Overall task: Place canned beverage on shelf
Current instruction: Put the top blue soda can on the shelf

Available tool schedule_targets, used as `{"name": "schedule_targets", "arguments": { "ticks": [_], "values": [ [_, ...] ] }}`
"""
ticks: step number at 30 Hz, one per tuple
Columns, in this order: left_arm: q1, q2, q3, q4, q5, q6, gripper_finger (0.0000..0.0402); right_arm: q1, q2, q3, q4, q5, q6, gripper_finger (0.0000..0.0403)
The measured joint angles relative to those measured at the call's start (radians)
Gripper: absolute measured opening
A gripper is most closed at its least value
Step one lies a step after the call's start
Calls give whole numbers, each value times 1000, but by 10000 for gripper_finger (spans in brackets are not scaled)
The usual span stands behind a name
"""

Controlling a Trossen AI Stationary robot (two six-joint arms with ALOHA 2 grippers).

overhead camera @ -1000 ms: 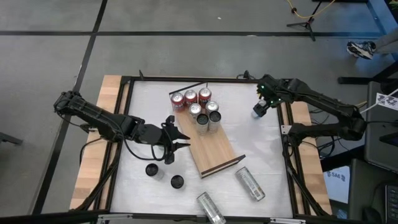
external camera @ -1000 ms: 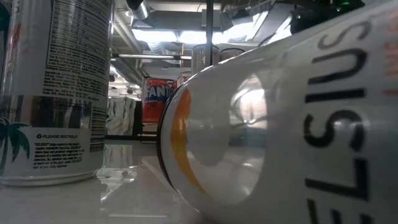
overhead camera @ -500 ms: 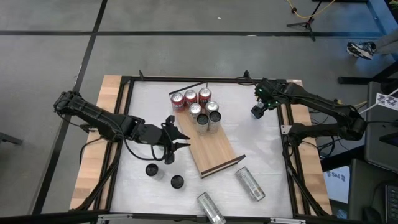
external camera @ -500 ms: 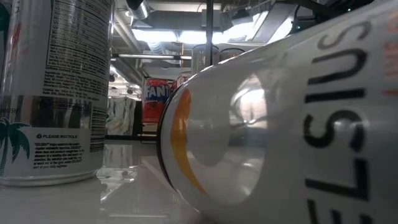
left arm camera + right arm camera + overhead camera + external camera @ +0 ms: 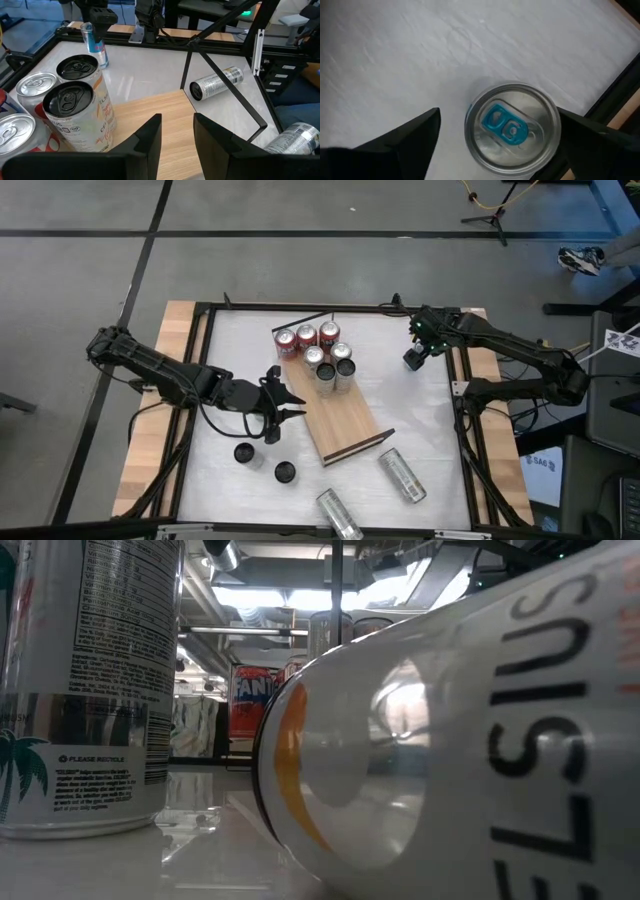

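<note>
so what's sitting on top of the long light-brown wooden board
Seven upright cans are clustered at the far end of the light-brown wooden shelf: red ones at the back, silver-topped and black-topped ones in front. The near half is bare. The wood beneath the cans is covered.

3 red cans (image 5: 306,336) on a light-brown shelf (image 5: 340,420); silver can (image 5: 512,129), blue tab; white tabletop (image 5: 420,405).
</note>
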Motion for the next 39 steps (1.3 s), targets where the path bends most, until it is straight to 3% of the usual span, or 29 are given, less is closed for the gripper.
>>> {"name": "schedule_targets", "arguments": {
  "ticks": [15, 31, 39],
  "values": [
    [0, 0, 0, 0, 0, 0, 104, 0, -1, 1, -1, -8, 4, 234],
    [0, 0, 0, 0, 0, 0, 104, 0, -1, 2, 2, -61, 12, 232],
    [0, 0, 0, 0, 0, 0, 104, 2, 2, 47, -38, -182, 38, 233]
  ]
}}
